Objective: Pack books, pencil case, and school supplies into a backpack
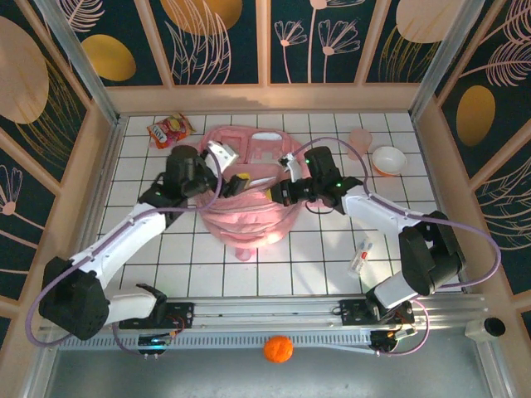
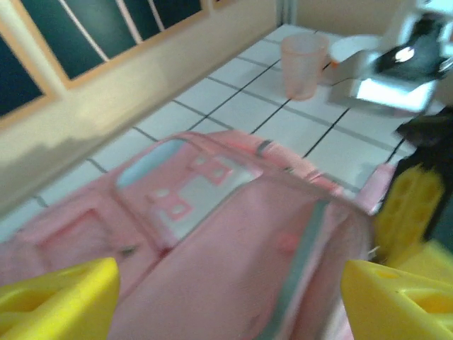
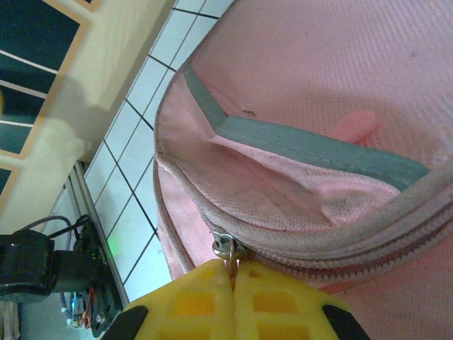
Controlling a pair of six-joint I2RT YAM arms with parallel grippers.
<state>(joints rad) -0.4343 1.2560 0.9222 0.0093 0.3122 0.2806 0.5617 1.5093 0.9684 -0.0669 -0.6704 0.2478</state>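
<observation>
The top view looks steeply down from behind the arm bases, covering the whole table. The left wrist view skims low over the backpack toward the back wall. The right wrist view sits very close at its zipper pull. All three share the backpack.

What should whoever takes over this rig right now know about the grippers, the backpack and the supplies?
Left gripper: open, above the backpack, holding nothing.
Right gripper: shut on the zipper pull at the backpack's open mouth.
Things: backpack mid-table; the white oblong item with red marks lies on the table beside the right arm.
Done: compartment unzipped; what is already inside cannot be told.
Left: pack the white oblong item, then probably zip up.
</observation>
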